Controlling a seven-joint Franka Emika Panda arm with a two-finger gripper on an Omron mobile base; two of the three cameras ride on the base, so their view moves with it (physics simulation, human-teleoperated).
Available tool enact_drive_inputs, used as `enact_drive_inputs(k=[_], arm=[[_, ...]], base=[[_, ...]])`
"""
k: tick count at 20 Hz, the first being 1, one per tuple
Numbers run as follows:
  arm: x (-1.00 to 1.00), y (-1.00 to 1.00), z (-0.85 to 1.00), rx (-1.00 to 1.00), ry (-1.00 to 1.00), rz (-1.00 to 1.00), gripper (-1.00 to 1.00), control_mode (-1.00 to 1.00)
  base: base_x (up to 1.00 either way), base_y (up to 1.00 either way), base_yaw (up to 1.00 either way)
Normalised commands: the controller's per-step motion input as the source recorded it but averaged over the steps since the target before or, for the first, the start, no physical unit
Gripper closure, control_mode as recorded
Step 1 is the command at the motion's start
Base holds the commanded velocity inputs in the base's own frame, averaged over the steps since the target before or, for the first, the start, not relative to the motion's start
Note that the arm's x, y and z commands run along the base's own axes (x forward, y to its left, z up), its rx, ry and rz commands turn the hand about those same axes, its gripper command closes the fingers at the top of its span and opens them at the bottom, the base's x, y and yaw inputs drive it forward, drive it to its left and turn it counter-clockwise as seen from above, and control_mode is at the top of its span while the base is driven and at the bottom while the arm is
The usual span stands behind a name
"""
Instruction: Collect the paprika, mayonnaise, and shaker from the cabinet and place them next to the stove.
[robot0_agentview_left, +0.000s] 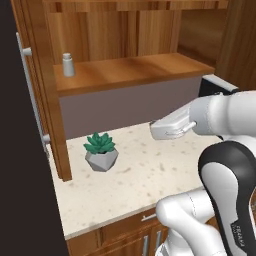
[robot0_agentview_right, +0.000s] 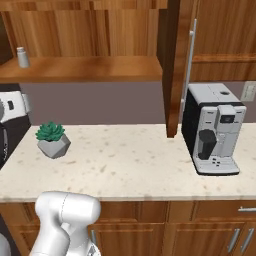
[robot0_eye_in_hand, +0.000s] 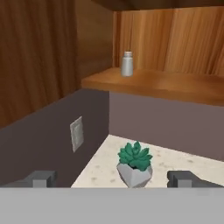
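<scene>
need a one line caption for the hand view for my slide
Open gripper faces a potted succulent on the counter, with the shaker on the cabinet shelf above.

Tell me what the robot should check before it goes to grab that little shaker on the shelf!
1. Shaker standing upright on the cabinet shelf: ok.
2. Cabinet door open, so the shelf can be reached: ok.
3. Pincer open and holding nothing: ok.
4. Way up to the shaker free: ok, though the plant sits on the counter right below, so lift over it.
5. Pincer close enough to close on the shaker: not ok, it sits well below and apart from the shelf.
6. Paprika and mayonnaise found: cannot tell, these pictures give no sign of where they are.
</scene>
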Motion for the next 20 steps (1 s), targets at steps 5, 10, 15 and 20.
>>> enact_drive_inputs(k=[5,10,15,20], arm=[[0.16,0.06,0.66,-0.1,-0.2,0.0,-1.0,-1.0],[0.05,0.04,0.48,-0.04,-0.06,-0.02,-1.0,-1.0],[0.04,0.0,0.49,0.0,-0.03,-0.01,-1.0,-1.0],[0.0,0.04,0.32,0.0,-0.06,0.0,-1.0,-1.0]], base=[[0.0,0.0,0.0],[0.0,0.0,0.0],[0.0,0.0,0.0],[0.0,0.0,0.0]])
